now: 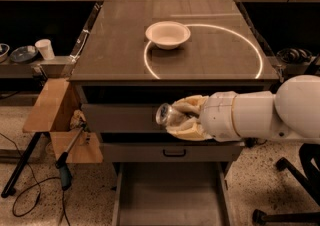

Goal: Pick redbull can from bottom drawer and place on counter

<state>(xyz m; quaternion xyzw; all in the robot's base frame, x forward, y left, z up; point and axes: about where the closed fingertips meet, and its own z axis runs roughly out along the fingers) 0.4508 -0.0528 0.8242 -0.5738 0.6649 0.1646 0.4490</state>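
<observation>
My gripper (182,117) is shut on the redbull can (166,114), a slim silvery can held on its side with its end pointing left. It hangs in front of the upper closed drawer, above the open bottom drawer (170,195) and just below the front edge of the counter (120,45). The drawer's flat floor holds nothing that I can see. The counter carries a bright ring-shaped reflection. My white arm (270,115) reaches in from the right.
A white bowl (167,34) sits on the counter at the ring's left edge. Two closed grey drawers (175,151) are below the counter. A wooden box (52,115) and cables lie on the floor at left. Shelves with a cup (45,48) stand at left.
</observation>
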